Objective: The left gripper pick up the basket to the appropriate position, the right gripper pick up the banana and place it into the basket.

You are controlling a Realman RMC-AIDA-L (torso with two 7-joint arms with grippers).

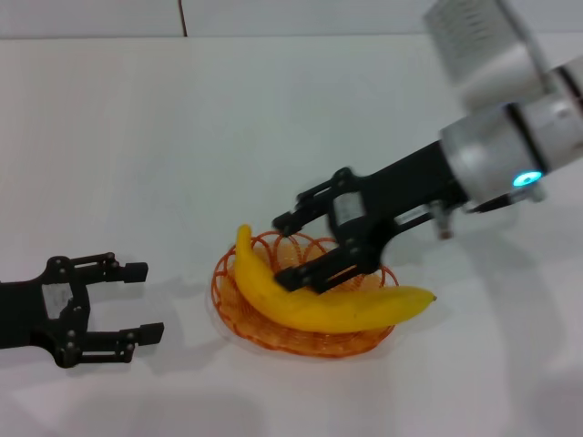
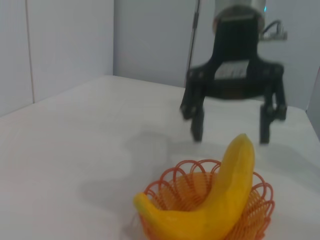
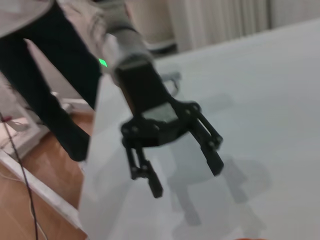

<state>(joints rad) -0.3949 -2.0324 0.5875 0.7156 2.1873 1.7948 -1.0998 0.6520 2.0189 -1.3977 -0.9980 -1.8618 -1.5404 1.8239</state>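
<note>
The orange wire basket [image 1: 310,344] sits on the white table [image 1: 273,118], a little right of centre. The yellow banana [image 1: 319,308] lies across it, with both ends past the rim. My right gripper [image 1: 293,250] hangs open just above the banana and basket, holding nothing. My left gripper [image 1: 146,302] is open and empty low over the table, left of the basket and apart from it. The left wrist view shows the banana [image 2: 225,200] in the basket [image 2: 260,202] with the right gripper [image 2: 230,135] open behind and above it. The right wrist view shows the left gripper [image 3: 186,179] open.
The right arm's silver-white forearm [image 1: 510,146] reaches in from the upper right. The table's back edge meets a wall [image 1: 182,18]. In the right wrist view the table's edge [image 3: 92,165] drops to a wooden floor [image 3: 35,190] behind the left arm.
</note>
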